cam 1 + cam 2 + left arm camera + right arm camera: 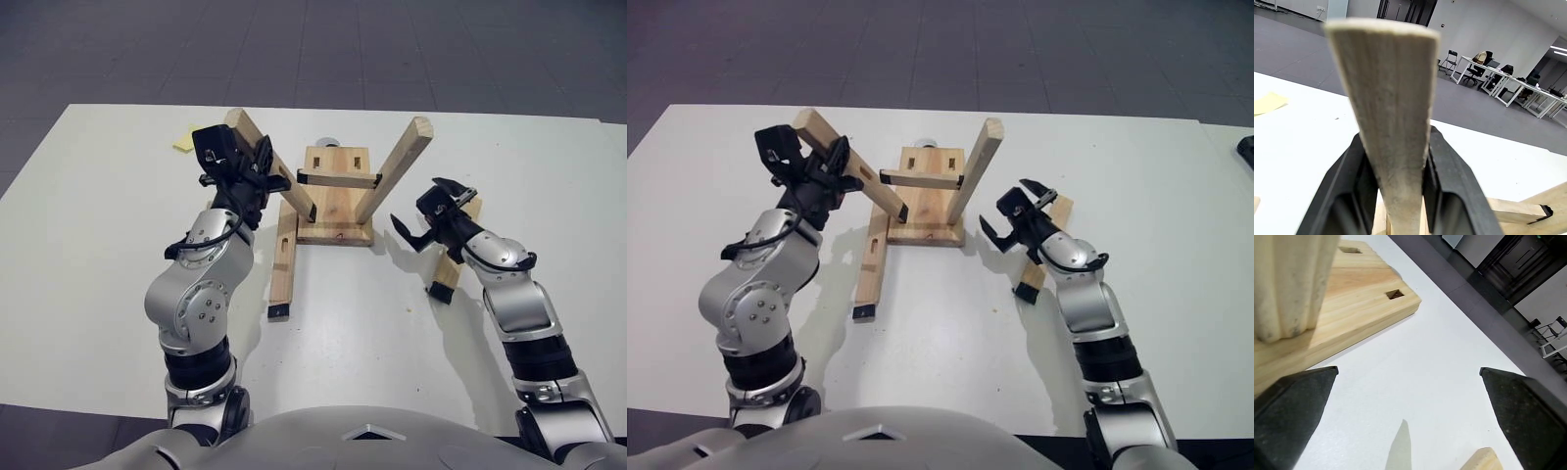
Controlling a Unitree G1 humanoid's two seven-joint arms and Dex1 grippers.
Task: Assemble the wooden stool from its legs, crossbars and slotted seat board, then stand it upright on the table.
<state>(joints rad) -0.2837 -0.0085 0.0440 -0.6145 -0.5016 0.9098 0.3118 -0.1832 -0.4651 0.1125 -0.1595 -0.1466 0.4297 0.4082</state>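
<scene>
The slotted seat board lies flat on the white table. Two legs stand in it, leaning outward: the left leg and the right leg. A black-tipped crossbar runs between them. My left gripper is shut on the upper part of the left leg, one finger on each side. My right gripper is open just right of the right leg, with the seat board to its left. One loose leg lies left of the board. Another loose leg lies under my right gripper.
A yellow note lies at the table's far left, behind my left gripper. A small grey round object sits just behind the seat board. The table's front and far right are bare, and dark floor lies beyond its far edge.
</scene>
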